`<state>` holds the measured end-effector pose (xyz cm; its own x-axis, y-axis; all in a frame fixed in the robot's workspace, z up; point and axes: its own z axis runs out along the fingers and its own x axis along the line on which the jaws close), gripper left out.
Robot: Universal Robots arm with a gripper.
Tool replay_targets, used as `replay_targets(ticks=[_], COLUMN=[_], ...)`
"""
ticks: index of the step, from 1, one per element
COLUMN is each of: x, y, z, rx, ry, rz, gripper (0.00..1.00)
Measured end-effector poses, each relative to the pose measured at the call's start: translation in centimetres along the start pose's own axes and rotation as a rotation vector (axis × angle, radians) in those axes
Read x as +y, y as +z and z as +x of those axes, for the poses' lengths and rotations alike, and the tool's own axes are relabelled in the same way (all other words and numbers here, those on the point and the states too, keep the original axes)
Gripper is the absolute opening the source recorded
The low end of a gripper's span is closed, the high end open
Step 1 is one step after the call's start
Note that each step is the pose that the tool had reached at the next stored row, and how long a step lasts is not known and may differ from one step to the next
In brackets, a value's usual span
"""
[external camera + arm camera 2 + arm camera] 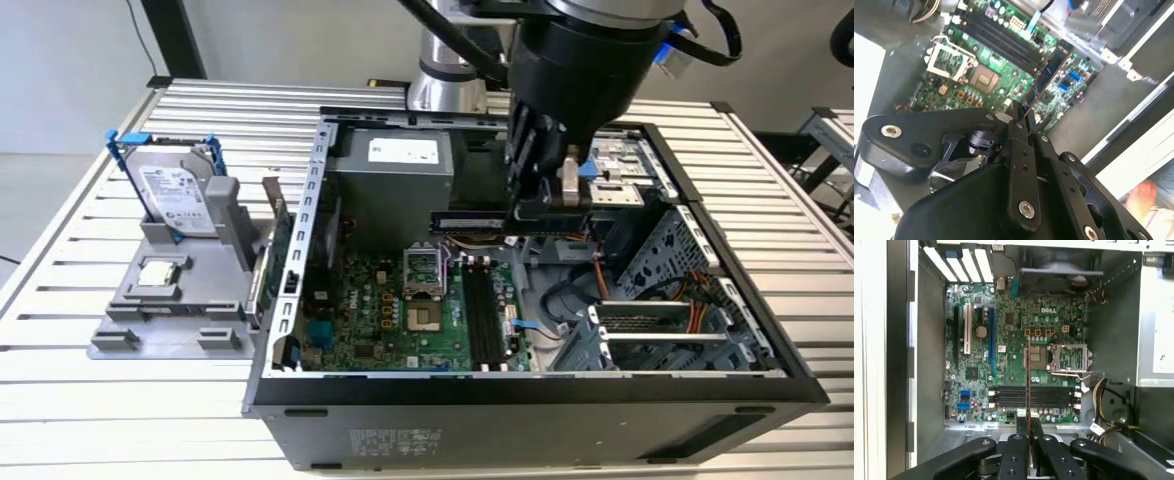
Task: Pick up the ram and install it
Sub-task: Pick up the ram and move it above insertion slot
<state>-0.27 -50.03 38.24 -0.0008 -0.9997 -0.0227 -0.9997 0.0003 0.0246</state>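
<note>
The gripper (pixel 537 212) is closed down to a narrow gap, its fingers clamping the ram (pixel 467 222) near its middle. The stick hangs level inside the open computer case (pixel 534 395), clear of the motherboard (pixel 367 320) on the case floor and touching nothing but the fingers. It sits over the back ends of the memory slots, just in front of the grey power supply (pixel 394 165) at the back of the case. The black memory slots (pixel 483 320) lie below it and nearer the case front, and the ram's length runs across them rather than along them. In the first wrist view the ram (pixel 1028 385) shows edge-on as a thin line rising from the gripper (pixel 1029 437) over the slots (pixel 1049 396). In the second wrist view its blue face (pixel 1053 67) juts out past the fingertips (pixel 1026 121).

The case lies on its side on a table (pixel 80 400) of ribbed aluminium slats. Beside the case, on the exterior view's left, a grey fixture (pixel 147 325) holds a silver hard drive (pixel 174 195) upright in a blue bracket, and a small square CPU chip (pixel 160 270) lies flat. Behind the case is a pale wall (pixel 294 40), and grey floor (pixel 40 200) shows off the table's edge. Another slatted surface (pixel 834 130) stands beyond the case on the exterior view's right.
</note>
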Motion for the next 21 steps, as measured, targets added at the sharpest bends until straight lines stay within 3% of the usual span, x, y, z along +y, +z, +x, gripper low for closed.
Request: replay_targets(ticks=[13,21], x=[-5.87,-8.32], y=[-0.15,-0.21], z=[-0.01,-0.01], rx=[0.0000,0.0001], ry=[0.000,0.000], rz=[0.0000,0.0000], gripper=[0.00,0.00])
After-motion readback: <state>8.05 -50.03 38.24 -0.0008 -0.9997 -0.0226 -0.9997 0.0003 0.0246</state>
